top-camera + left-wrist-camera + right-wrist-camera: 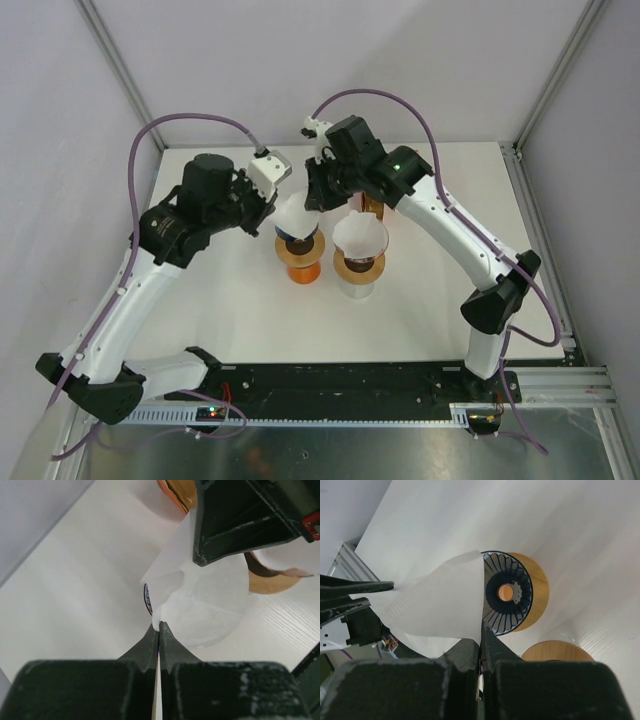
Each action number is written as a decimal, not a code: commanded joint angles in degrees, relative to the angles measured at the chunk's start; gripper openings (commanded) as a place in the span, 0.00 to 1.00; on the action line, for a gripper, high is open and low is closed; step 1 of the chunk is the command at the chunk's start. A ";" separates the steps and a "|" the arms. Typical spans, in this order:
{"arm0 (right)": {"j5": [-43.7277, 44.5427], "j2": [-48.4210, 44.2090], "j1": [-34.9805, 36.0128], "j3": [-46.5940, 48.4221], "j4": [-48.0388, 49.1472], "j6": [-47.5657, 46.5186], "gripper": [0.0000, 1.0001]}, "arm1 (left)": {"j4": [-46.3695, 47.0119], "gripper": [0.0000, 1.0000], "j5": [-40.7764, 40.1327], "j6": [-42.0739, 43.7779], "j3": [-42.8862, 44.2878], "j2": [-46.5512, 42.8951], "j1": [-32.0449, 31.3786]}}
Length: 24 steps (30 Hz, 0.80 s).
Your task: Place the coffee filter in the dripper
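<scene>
Left gripper [159, 626]: clamped tight on white paper cone filter [440, 600] edge.
Right gripper [481, 630]: pinched closed on its opposite edge.
Filter: above blue-ribbed dripper [517, 611], middle of table [230, 315].
You: pull the mouth open, centre the tip, lower.

Top view: high, behind arm bases, looking down on whole desk [230, 310]. Left wrist view: close, along own fingers [147, 647], high over desk. Right wrist view: close, steeply down onto dripper [507, 592]. All three share coffee filter [297, 213].
</scene>
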 commanded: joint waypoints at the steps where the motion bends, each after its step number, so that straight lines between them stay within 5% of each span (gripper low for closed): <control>1: -4.39 1.94 -0.90 3.47 -3.44 -1.31 0.00 | -2.73 0.00 6.54 -0.50 -0.33 0.53 4.71; 6: -3.90 4.45 -1.63 4.96 -6.45 -1.82 0.00 | -3.73 0.00 13.55 -0.78 -0.64 3.04 9.37; 24: -4.25 6.78 -2.49 7.52 -9.69 -2.47 0.03 | -3.78 0.00 18.32 -0.25 -2.93 7.68 12.26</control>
